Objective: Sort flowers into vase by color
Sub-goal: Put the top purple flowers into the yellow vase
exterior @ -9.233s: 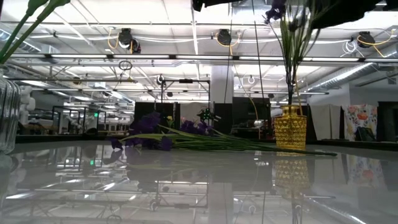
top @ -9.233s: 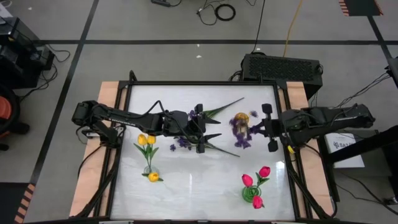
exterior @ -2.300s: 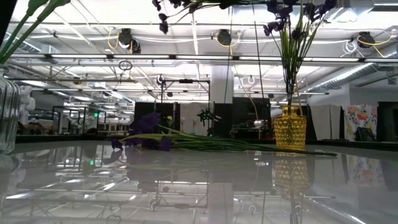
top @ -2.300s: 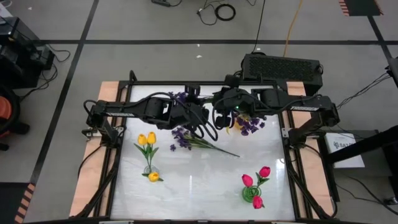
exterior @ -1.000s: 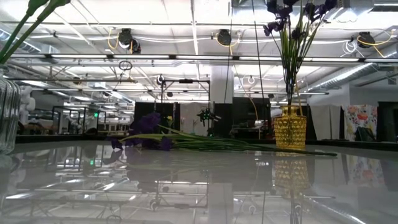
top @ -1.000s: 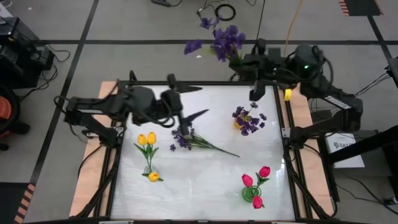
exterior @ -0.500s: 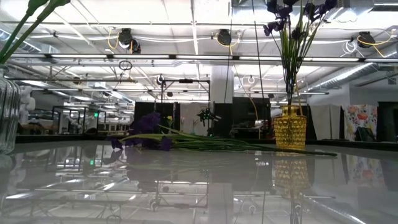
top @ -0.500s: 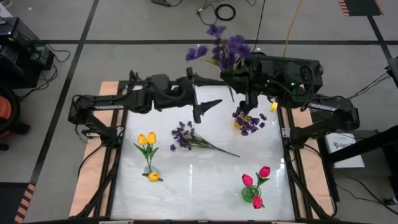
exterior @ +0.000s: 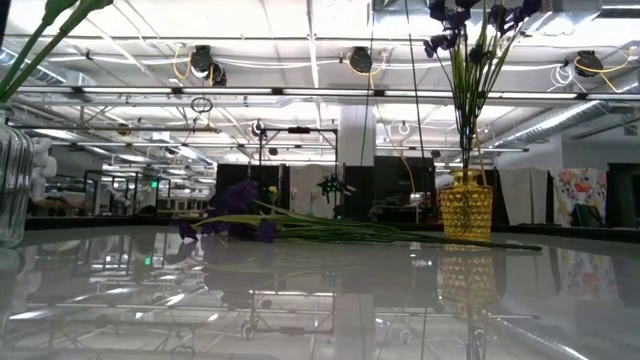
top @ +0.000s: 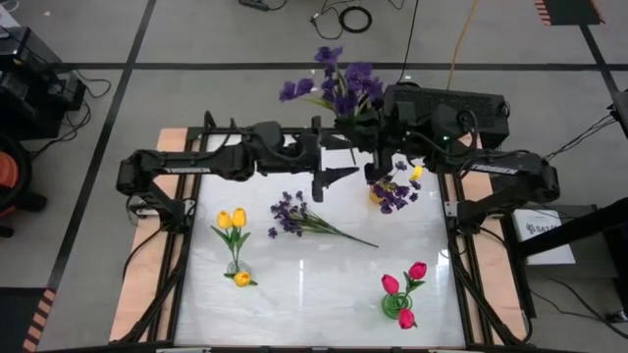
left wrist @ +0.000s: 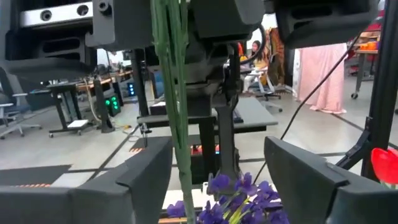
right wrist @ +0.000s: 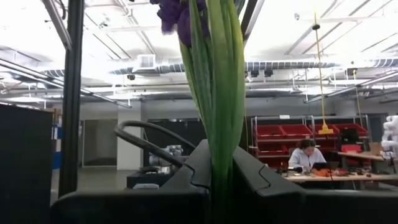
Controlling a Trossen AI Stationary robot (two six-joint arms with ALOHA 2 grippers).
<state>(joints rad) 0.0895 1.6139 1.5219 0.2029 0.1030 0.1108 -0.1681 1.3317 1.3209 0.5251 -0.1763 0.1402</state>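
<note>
My right gripper [top: 370, 129] is shut on a purple sprig [top: 339, 83], held high over the table's far right part. The sprig's lower stem [left wrist: 179, 124] hangs between the fingers of my open left gripper [top: 336, 159], close to one finger; whether it touches I cannot tell. A yellow vase [top: 385, 193] holds more purple sprigs. Other purple sprigs [top: 299, 218] lie flat on the table's middle. Yellow tulips [top: 233, 222] stand in a vase at the left. Pink-red tulips [top: 404, 284] stand in one at the near right. My right gripper pinches the sprig's bundled green stems [right wrist: 217, 149] between its two fingers, below the purple blossoms [right wrist: 177, 12]. The fingers come from the table's right, tipped a little upward, across the stems. The sprig stands upright and lifted clear, its lower stem hanging below the hold.
In the low view the yellow vase [exterior: 467, 205] stands at the right and the lying sprigs [exterior: 250, 220] in the middle. A clear glass vase [exterior: 10, 185] with green stems stands at that picture's left edge. A black box [top: 446, 103] sits past the far right corner.
My right gripper has carried the sprig upward, toward the table's far edge and a little to the left. My left gripper has swung toward the table's right and the far side, rolled, and come around the hanging stem.
</note>
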